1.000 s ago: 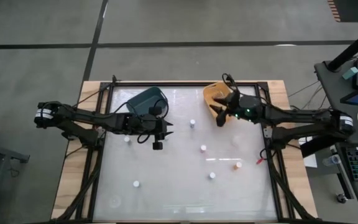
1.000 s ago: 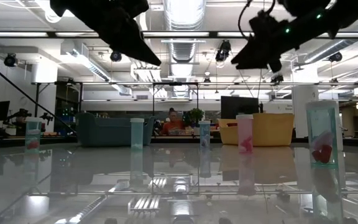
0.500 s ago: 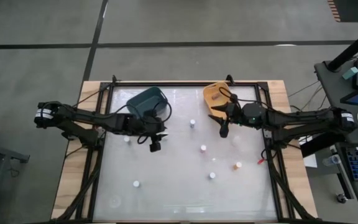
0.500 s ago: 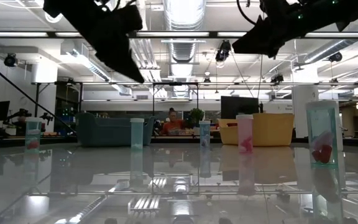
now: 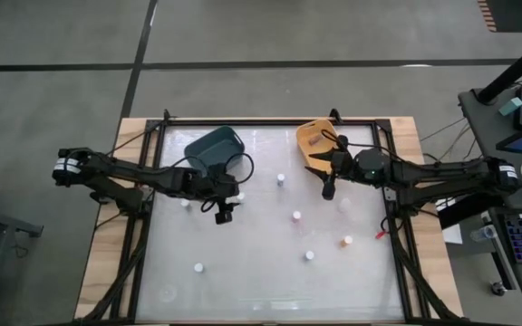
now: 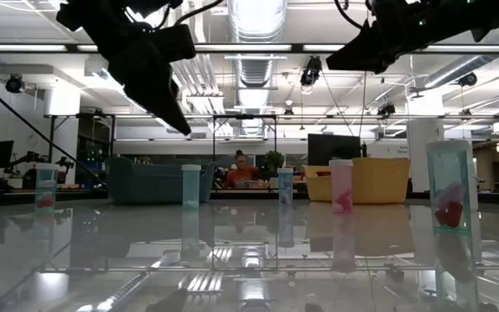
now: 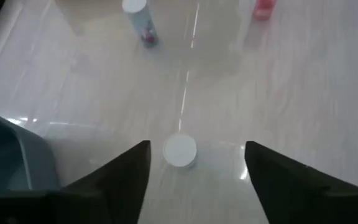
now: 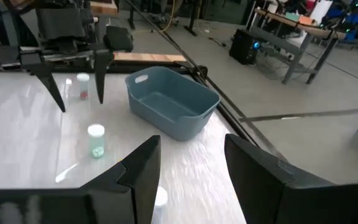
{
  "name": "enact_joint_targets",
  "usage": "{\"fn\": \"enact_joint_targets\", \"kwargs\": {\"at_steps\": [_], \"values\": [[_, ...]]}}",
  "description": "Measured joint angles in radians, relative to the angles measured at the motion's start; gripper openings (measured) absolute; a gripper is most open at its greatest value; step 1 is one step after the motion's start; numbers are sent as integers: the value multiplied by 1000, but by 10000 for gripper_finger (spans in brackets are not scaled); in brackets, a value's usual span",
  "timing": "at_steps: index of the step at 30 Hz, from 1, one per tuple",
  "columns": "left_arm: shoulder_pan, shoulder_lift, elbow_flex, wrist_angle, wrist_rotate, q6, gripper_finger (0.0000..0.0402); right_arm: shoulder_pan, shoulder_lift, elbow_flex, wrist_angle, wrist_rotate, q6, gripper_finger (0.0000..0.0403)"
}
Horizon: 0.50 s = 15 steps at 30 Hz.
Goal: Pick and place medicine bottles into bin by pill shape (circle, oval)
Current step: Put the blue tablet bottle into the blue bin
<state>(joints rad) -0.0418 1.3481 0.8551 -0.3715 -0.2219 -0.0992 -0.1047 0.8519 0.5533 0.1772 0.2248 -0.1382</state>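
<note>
- We find no brand, label text or other writing that can be read on any bottle or tub.
- The medicine bottles are small upright clear cylinders with white round caps. In the low view one holds pink contents (image 6: 341,185), another red contents (image 6: 449,189).
- From above we count white-capped bottles standing apart on the glossy white table (image 5: 261,281): one at mid-table (image 5: 280,179), one pink-tinted (image 5: 296,216), one orange-tinted (image 5: 347,241), one lower (image 5: 308,255) and one toward the near left (image 5: 198,268).
- The left gripper (image 5: 224,207) hangs above the table with its two dark fingers (image 7: 126,177) spread open, empty.
- In the left wrist view a white-capped bottle (image 7: 179,150) stands directly between those fingers, touching neither. Two more bottles stand well beyond the fingertips, one with red contents (image 7: 138,20).
- The right gripper (image 5: 328,184) hangs just beside the yellow plastic tub (image 5: 314,140), fingers (image 8: 138,171) apart, holding nothing.
- Beyond the right fingertips stand a bottle with green contents (image 8: 96,140) and the blue-grey plastic tub (image 8: 169,111).
</note>
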Motion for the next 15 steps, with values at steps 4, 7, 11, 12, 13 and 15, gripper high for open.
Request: {"fn": "enact_joint_targets", "kwargs": {"at_steps": [4, 7, 11, 12, 13, 15], "values": [[0, 58, 0, 72, -5, -1, 268, 0, 1, -1, -24, 1, -19, 171], [1, 112, 0, 107, -12, -1, 269, 0, -5, -1, -36, 2, -20, 171], [2, 178, 0, 116, -75, -8, 270, 0, -5, -1, -41, 2, -20, 171], [3, 193, 0, 114, -92, -16, 270, 0, -5, -1, -42, 2, -20, 171], [3, 202, 0, 115, -102, -20, 270, 0, -5, -1, -41, 2, -20, 171], [3, 215, 0, 118, -105, -26, 270, 0, -5, -1, -41, 2, -20, 171]]}}
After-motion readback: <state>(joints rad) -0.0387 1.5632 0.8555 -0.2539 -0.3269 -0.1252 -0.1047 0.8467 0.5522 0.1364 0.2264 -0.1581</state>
